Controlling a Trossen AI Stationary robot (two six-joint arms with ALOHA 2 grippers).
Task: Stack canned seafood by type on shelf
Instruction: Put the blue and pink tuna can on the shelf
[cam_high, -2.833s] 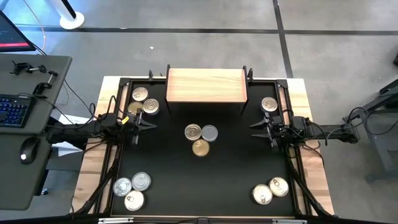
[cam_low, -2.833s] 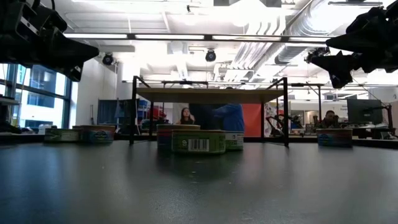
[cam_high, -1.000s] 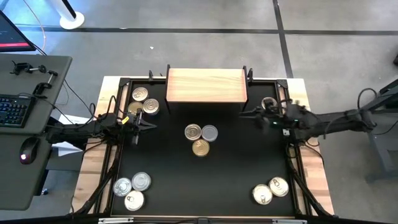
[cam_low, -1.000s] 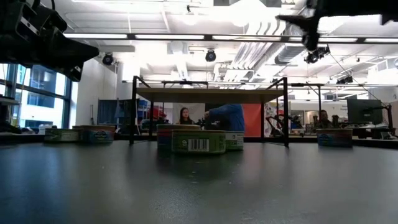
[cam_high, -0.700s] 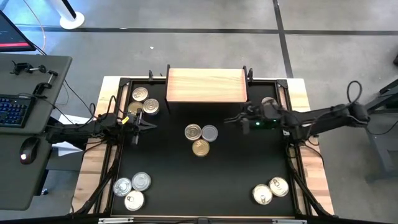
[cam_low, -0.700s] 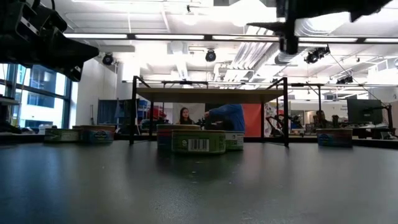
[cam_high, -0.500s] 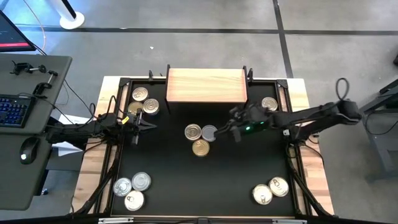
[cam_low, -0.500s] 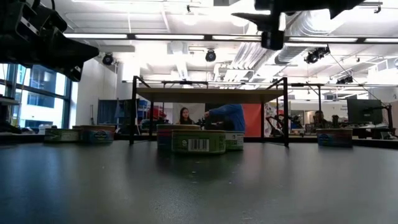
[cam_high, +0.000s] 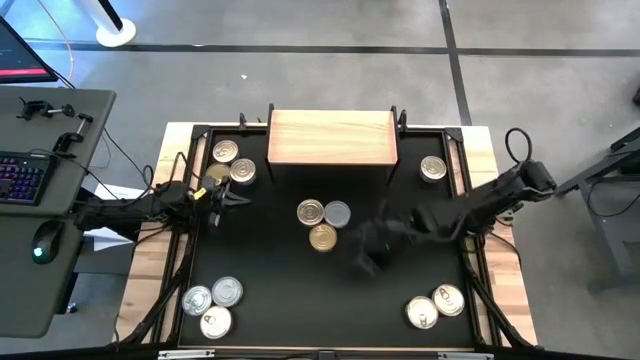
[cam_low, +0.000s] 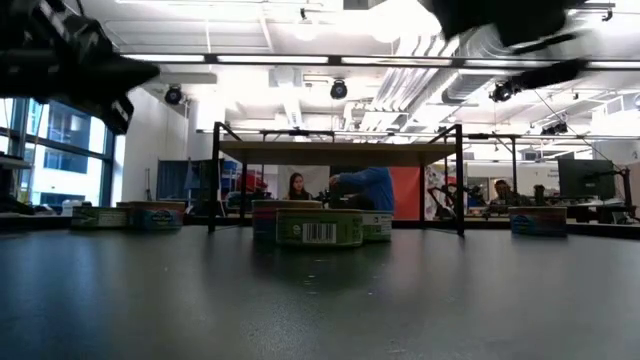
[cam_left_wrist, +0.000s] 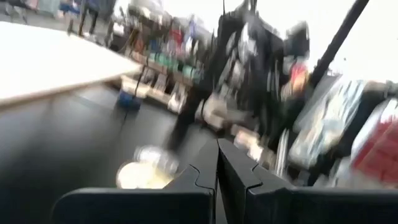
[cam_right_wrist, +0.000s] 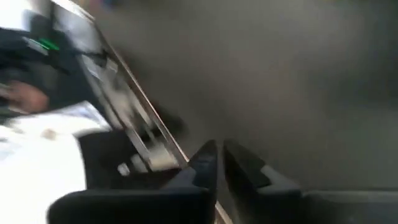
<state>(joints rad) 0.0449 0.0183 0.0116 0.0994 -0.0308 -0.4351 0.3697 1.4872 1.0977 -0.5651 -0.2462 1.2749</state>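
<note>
The shelf, a pale wood top on thin dark legs, stands at the table's far middle with nothing on it. Three tins of canned seafood sit close together at the table's centre, one of them gold-topped. My right gripper hangs blurred just right of and nearer than this group, shut and holding nothing; its fingers are together. My left gripper waits at the left by a far-left group of tins, its fingers shut on nothing.
One tin stands alone at the far right. Three tins sit at the near left and two at the near right. The low view shows people in the room beyond the shelf. A desk with a keyboard stands left of the table.
My right gripper has swung from beside the lone far-right tin toward the table's left, then toward the near edge. It now hangs near the centre tins. No tin has moved.
</note>
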